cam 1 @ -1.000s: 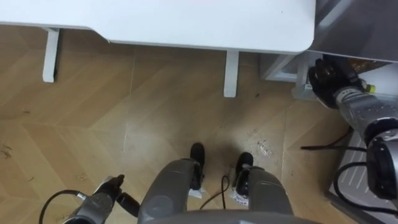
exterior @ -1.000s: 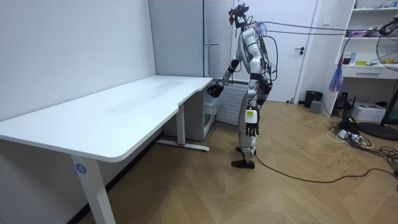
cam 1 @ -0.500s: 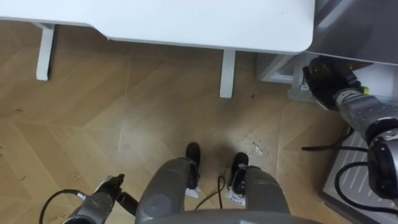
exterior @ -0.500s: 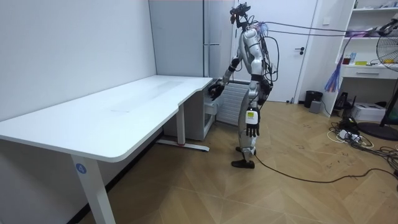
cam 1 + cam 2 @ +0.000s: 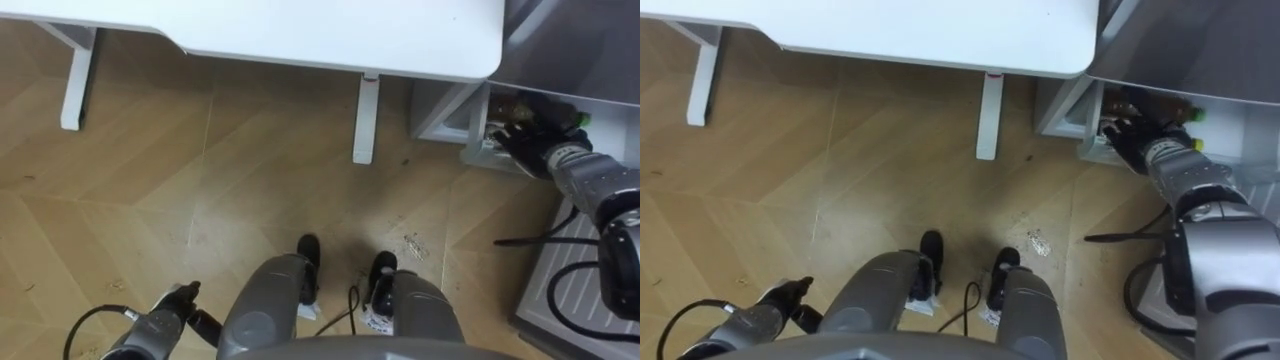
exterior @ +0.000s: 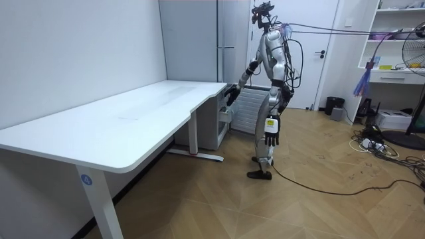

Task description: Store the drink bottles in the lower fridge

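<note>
**Drinks in the lower fridge, right hand among them**

The drinks [image 5: 1152, 104], brown bottles, one with a green cap, lay in the open lower compartment [image 5: 472, 152] of the grey fridge [image 6: 199, 46], just past the corner of the white desk [image 5: 300, 30]. The right hand [image 5: 522, 142] reached into that compartment, its dark fingers touching or just beside the bottles. Whether they curled round one could not be told. The left hand [image 6: 271, 138] hung at the robot's side, fingers relaxed and straight, holding nothing. The robot stood upright on the wood floor [image 5: 150, 180] before the fridge.
</note>
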Tool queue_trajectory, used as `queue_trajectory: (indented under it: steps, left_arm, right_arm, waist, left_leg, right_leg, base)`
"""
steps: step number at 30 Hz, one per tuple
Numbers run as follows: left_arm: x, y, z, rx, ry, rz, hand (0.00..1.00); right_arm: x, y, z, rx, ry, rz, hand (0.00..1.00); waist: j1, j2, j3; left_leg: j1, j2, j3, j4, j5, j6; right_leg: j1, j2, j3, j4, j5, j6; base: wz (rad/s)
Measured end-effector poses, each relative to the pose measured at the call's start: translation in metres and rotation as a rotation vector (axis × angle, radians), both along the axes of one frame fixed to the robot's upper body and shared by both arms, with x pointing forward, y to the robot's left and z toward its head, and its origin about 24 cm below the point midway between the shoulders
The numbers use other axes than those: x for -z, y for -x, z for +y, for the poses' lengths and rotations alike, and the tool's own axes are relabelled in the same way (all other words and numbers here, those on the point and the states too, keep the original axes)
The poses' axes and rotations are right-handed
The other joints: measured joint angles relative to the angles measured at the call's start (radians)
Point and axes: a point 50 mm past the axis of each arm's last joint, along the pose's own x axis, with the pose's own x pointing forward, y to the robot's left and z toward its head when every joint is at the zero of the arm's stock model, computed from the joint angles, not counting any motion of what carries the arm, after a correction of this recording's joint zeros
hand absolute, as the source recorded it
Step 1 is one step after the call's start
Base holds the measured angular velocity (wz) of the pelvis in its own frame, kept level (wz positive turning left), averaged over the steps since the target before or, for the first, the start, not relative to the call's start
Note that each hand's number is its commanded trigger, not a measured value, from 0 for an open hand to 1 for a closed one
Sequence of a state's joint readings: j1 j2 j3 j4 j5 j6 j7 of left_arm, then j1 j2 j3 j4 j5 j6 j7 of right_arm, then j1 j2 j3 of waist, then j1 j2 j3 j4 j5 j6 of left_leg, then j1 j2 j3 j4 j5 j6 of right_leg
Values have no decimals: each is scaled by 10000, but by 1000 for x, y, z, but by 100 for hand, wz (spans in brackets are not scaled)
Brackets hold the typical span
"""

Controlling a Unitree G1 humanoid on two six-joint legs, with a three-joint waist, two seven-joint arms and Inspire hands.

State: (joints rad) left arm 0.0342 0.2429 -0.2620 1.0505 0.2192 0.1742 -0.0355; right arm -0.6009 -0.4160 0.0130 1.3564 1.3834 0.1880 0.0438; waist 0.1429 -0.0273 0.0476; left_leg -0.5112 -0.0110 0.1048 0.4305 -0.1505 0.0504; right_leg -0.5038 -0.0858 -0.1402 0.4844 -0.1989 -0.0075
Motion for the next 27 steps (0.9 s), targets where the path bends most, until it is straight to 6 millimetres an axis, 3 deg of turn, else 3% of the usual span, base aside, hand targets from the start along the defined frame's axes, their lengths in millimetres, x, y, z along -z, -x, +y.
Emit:
queue_trajectory:
  steps: [19, 27]
  left_arm:
    - [-1, -1, 1, 187, 60, 89, 0]
    - [-3, 0, 13, -497, -41, -61, 0]
  right_arm:
    - [-4, 2, -10, -165, 608, 127, 0]
    - [-1, 15, -25, 122, 852, 436, 0]
  waist:
    - [-96, 142, -88]
    - [-532, 31, -80]
  left_leg:
    - [15, -9, -5, -5, 0, 0]
    - [448, 3, -24, -163, -4, -7]
  right_leg:
    - [10, -23, -30, 3, 0, -1]
    - [535, -46, -247, -244, -12, -5]
  base:
    - [0]
    - [2]
